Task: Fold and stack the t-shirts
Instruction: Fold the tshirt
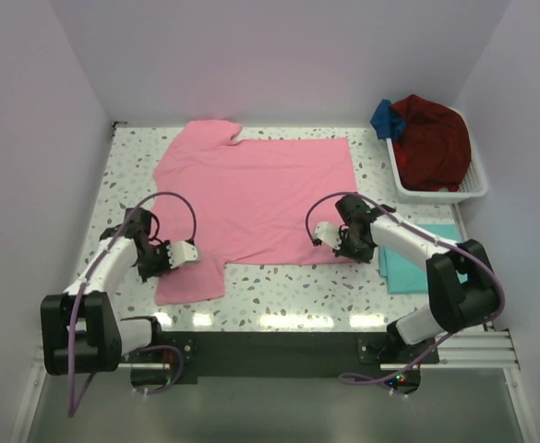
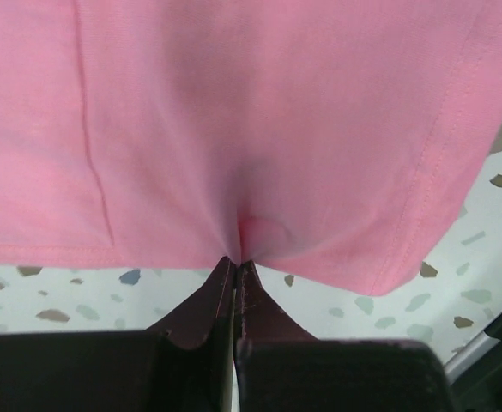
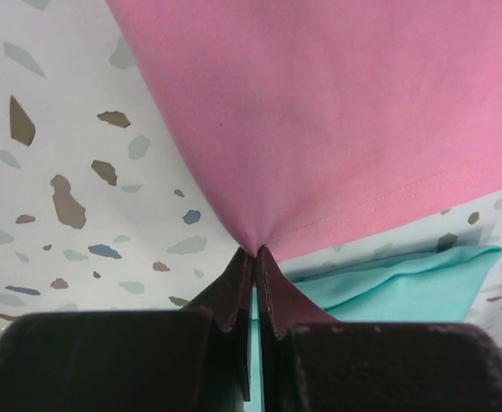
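A pink t-shirt (image 1: 256, 189) lies spread flat across the speckled table. My left gripper (image 1: 194, 251) is shut on the edge of its near sleeve (image 2: 242, 172), the fingertips pinching the hem. My right gripper (image 1: 320, 234) is shut on the shirt's near bottom corner (image 3: 336, 129). A folded teal t-shirt (image 1: 413, 263) lies at the near right, just beside the right arm, and shows under the right fingers (image 3: 405, 287). Dark red (image 1: 433, 140) and blue (image 1: 386, 118) garments sit piled in a basket.
A white slotted laundry basket (image 1: 477, 185) stands at the back right against the wall. Pale walls close in the table on the left, back and right. The table's near edge (image 1: 270, 320) runs just in front of the arm bases.
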You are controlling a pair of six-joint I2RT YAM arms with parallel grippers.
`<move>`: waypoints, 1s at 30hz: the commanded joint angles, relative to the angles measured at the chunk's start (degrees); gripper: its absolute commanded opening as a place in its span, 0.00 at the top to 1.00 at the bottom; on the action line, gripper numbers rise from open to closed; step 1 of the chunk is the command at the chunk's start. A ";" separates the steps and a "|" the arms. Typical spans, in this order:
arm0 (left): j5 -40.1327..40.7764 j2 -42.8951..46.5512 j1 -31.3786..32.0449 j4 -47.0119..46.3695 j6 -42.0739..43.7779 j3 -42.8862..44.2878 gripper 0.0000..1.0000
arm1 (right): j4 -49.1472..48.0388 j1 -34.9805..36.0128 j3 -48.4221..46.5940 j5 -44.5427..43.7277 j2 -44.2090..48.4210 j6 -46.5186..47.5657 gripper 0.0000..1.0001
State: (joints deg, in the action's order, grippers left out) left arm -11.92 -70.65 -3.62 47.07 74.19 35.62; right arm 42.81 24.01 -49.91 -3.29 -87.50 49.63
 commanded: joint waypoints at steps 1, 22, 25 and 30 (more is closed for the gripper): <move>-4.86 4.19 -1.92 7.15 0.69 6.03 1.00 | 3.77 0.07 -0.01 1.27 5.23 0.38 1.00; -13.39 -4.74 -7.90 9.80 -6.07 26.86 1.00 | 10.81 -4.76 -7.91 3.11 6.83 5.48 1.00; -14.00 -10.98 -7.29 9.10 -8.18 32.22 1.00 | 11.33 -4.85 -11.52 3.11 2.88 6.18 1.00; -12.08 -18.71 -5.44 6.28 -10.56 38.20 1.00 | 11.95 -6.25 -17.06 3.11 -2.74 8.03 1.00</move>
State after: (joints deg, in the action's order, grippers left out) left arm -23.57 -86.35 -10.24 55.94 66.48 69.41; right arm 53.45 18.96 -62.94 -0.47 -88.07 55.18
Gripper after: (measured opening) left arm 0.019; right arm 0.014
